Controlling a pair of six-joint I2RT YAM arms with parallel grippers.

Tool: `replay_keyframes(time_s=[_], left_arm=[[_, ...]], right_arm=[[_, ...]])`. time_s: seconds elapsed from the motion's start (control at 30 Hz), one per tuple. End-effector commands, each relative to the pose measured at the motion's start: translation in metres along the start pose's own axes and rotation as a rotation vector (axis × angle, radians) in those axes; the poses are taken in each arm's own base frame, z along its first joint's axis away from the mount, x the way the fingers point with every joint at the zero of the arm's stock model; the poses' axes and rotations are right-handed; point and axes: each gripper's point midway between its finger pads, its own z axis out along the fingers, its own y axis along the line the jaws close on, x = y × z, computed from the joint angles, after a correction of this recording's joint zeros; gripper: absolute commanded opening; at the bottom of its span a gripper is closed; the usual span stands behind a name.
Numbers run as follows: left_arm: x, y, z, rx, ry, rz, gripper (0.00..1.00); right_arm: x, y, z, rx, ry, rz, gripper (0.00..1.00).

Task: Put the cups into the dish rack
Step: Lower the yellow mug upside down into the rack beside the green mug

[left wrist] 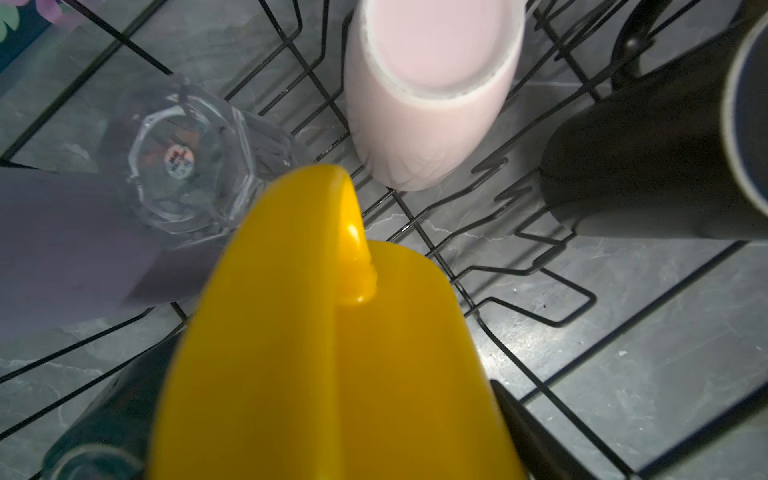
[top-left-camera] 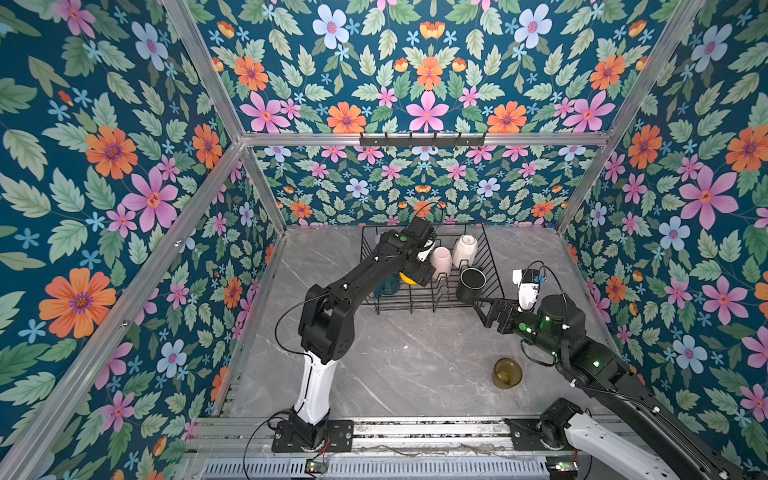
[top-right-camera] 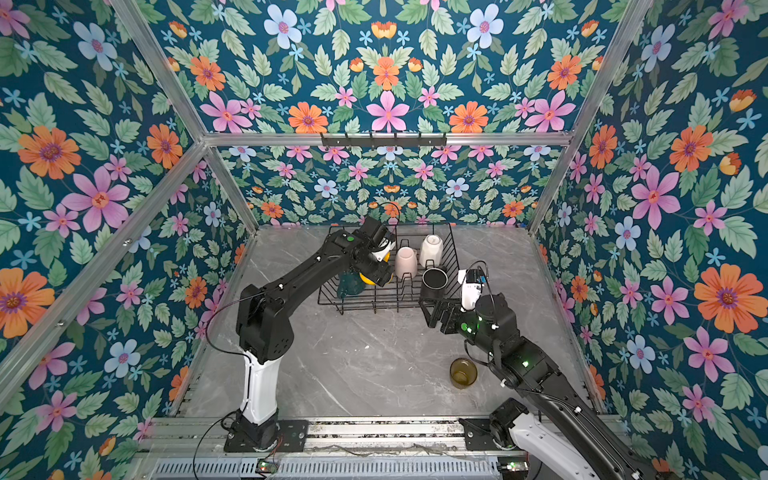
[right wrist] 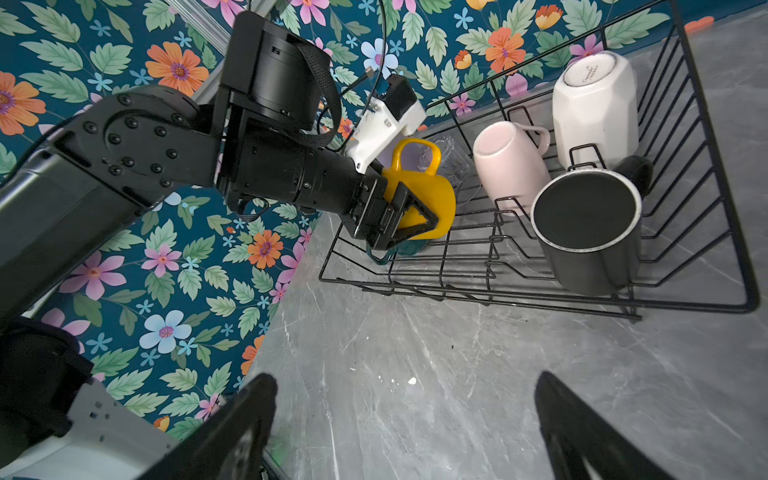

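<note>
Over the rack (top-left-camera: pixel 494 270), my left end effector (right wrist: pixel 409 212) holds the yellow mug (right wrist: pixel 432 191) in wide-spread jaws, near the pink mug (right wrist: pixel 507 166); next, I judge, comes lowering it into a free spot and releasing.

White mug (right wrist: pixel 594 110) base script: illegible.

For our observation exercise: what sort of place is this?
Probably a robot test cell staged as a kitchen: aluminium frame with floral wallpaper, left arm and right arm bolted to a rail, dish rack holding a pink mug.
</note>
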Motion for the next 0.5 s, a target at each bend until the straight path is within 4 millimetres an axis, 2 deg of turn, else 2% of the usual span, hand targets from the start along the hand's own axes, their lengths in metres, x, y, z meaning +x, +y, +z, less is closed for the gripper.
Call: replay_keyframes(time_s=[0.0,0.47], left_arm=[[0.000,0.001,0.005,-0.013,0.007,0.010,0.00],[0.020,0.000,0.036,-0.030,0.098,0.016,0.02]], right_arm=[[-0.001,-0.002,0.001,0.009,-0.005,-0.003,0.96],[0.003,-0.005,0.005,0.018,0.010,0.001,0.96]])
